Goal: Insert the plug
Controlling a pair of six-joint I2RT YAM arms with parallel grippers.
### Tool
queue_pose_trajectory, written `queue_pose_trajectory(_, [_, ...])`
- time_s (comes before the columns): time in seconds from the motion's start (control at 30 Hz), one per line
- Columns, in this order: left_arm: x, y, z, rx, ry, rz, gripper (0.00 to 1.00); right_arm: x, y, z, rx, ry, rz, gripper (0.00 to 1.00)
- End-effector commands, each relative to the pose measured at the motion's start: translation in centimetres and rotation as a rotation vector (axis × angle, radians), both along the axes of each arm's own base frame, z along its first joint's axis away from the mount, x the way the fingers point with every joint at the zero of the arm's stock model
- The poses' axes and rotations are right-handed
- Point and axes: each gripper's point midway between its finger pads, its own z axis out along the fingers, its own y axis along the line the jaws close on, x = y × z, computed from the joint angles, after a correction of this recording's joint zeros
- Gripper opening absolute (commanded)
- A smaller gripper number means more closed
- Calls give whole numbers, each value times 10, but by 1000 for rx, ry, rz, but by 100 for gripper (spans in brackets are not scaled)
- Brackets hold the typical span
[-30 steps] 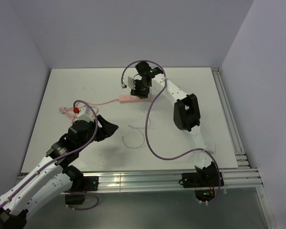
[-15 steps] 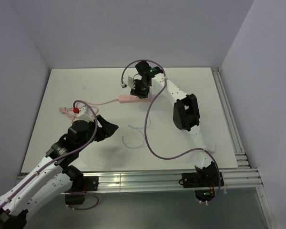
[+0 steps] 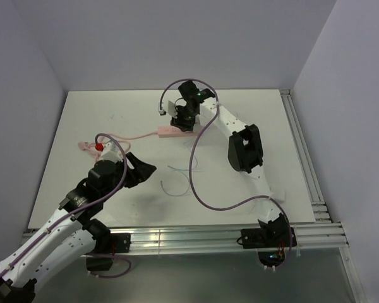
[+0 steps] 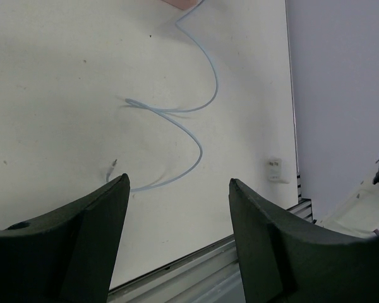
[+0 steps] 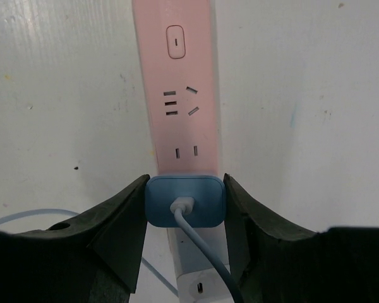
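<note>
White table (image 3: pixel 114 120) holds pink power strip (image 5: pixel 180 95); right tool (image 5: pixel 185 203) grips plug (image 5: pixel 202 196).

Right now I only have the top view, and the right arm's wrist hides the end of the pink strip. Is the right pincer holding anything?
Observer: Yes. The right wrist view shows the right pincer closed on the plug, gripping it from both sides.
Operator: Is it in a socket?
Observer: It sits on the pink power strip, just beside an uncovered two-slot socket. I cannot tell whether its pins are in.
Operator: And the left pincer?
Observer: The left pincer is open and empty, with the thin cable looping on the table beyond it.
</note>
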Motion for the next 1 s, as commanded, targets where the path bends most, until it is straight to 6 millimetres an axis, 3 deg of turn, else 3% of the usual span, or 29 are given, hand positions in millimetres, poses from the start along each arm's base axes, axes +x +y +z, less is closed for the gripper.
queue_pose_trajectory(0.0, [-1,0,11,-30,-7,3,69,-117,-60,-81,-275,491,-65,0])
queue_pose_trajectory(0.23, [-2,-2,14,-25,1,-10,70,-120,-58,-92,-292,534,-200,0])
queue_pose_trajectory(0.3, [-2,-3,12,-18,11,-14,70,-118,-58,-83,-258,495,-218,0])
queue_pose_trajectory(0.33, [-2,-3,12,-19,11,-16,70,-123,-61,-91,-244,496,-227,0])
queue_pose_trajectory(0.37, [-3,-3,12,-21,12,-17,69,-123,-56,-74,-184,480,-225,0])
queue_pose_trajectory(0.4, [-3,-3,14,-29,3,-16,69,-119,-59,-71,-147,476,-240,0])
queue_pose_trajectory(0.53, [-3,-1,20,-40,-13,-7,69,-141,-75,-72,-121,536,-273,0])
queue_pose_trajectory(0.7, [-6,1,27,-45,-24,-11,69,-140,-76,-74,-134,569,-302,0])
queue_pose_trajectory(0.83, [-10,8,28,-39,-25,7,70,-157,-82,-77,-155,625,-366,0])
queue_pose_trajectory(0.97, [-13,9,28,-41,-33,2,70,-171,-74,-71,-94,608,-392,0])
